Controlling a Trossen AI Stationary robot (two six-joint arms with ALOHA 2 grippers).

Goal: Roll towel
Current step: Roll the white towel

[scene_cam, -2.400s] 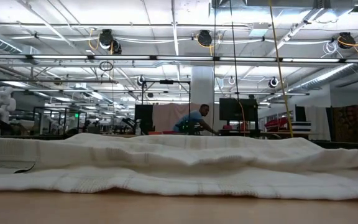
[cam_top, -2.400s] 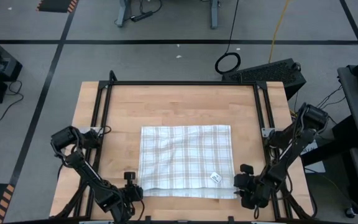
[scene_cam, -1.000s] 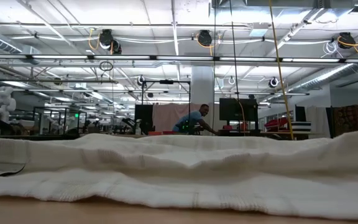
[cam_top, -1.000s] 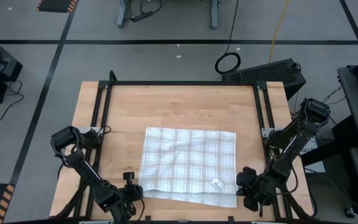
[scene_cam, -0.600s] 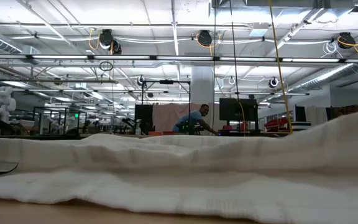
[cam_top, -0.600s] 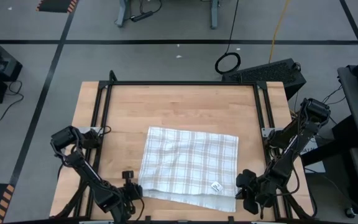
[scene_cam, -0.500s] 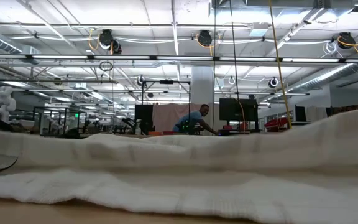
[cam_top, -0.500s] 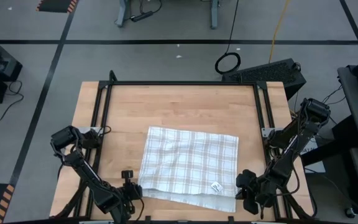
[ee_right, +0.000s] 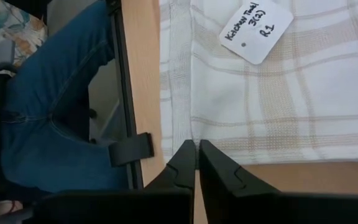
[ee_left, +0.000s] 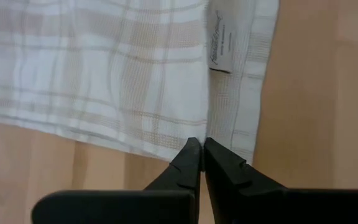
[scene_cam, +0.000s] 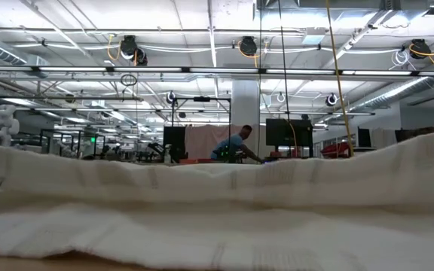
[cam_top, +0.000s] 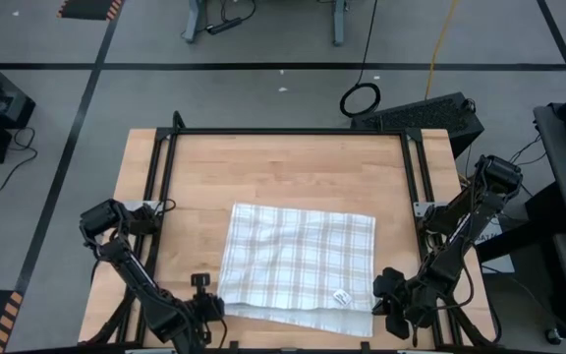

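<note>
Towel lies spread on the wooden counter, in the near half, roughly midway between the two arms. From above its outline is slightly skewed, and the near edge is doubled over into a narrow fold. A small white tag sits close to the near right corner; in the right wrist view it bears handwriting. A second, printed label shows in the left wrist view, sewn near the hem.

The left claw is at the towel's near left corner. Its wrist view shows the two dark fingers pressed together, the tips meeting right at the hem, with the cloth's edge pinched between them. The right claw is at the near right corner, just beside the tag. Its fingers are likewise closed, tips nipping the towel's edge where the checked cloth meets the bare wood.

In the low view the towel fills the whole width in soft white ridges, higher at both sides. Behind it a large workshop shows, with a person bent over far off. In the right wrist view, blue-jeaned legs appear beside the counter's black frame.
</note>
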